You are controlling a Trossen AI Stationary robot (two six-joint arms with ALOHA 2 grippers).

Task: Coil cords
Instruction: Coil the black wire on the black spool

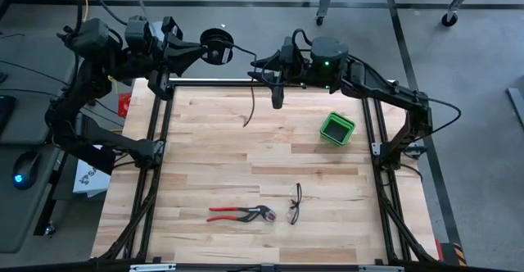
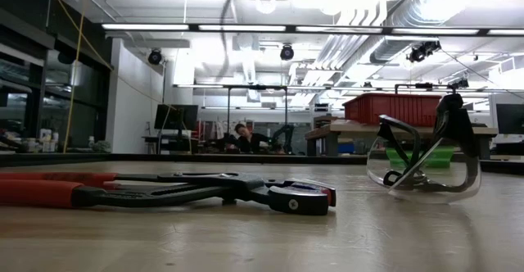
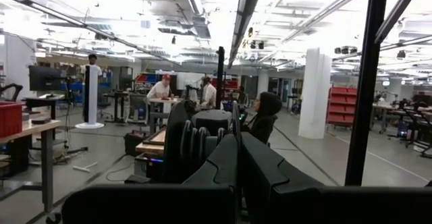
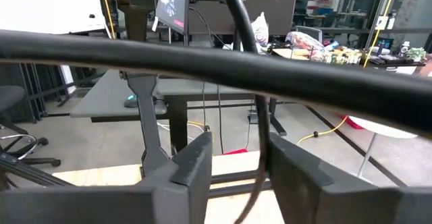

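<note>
The black cord is partly wound on a small black spool held high over the table's far edge, with my left gripper (image 1: 210, 51) shut on it. From the spool the cord runs to my right gripper (image 1: 257, 62), which points level toward the left arm. In the right wrist view the right gripper (image 4: 237, 166) stands open, and the cord (image 4: 259, 143) passes down through the gap close to one finger. The cord's tail (image 1: 248, 112) hangs free below the gripper, and its end (image 2: 223, 43) is clear of the table. My left gripper holds the spool with its two shut fingers (image 3: 263, 163). The fingers come level from the table's left side. The spool is lifted clear, and its loops stand upright beyond the fingertips. My right gripper has the cord (image 4: 260, 126) between its fingers; whether a finger touches it I cannot tell.
Red-handled pliers (image 1: 241, 215) and black-framed safety glasses (image 1: 295, 204) lie near the table's near edge. A green box (image 1: 336, 129) stands at the right. The black frame rail (image 1: 205, 82) runs along the far edge below both grippers.
</note>
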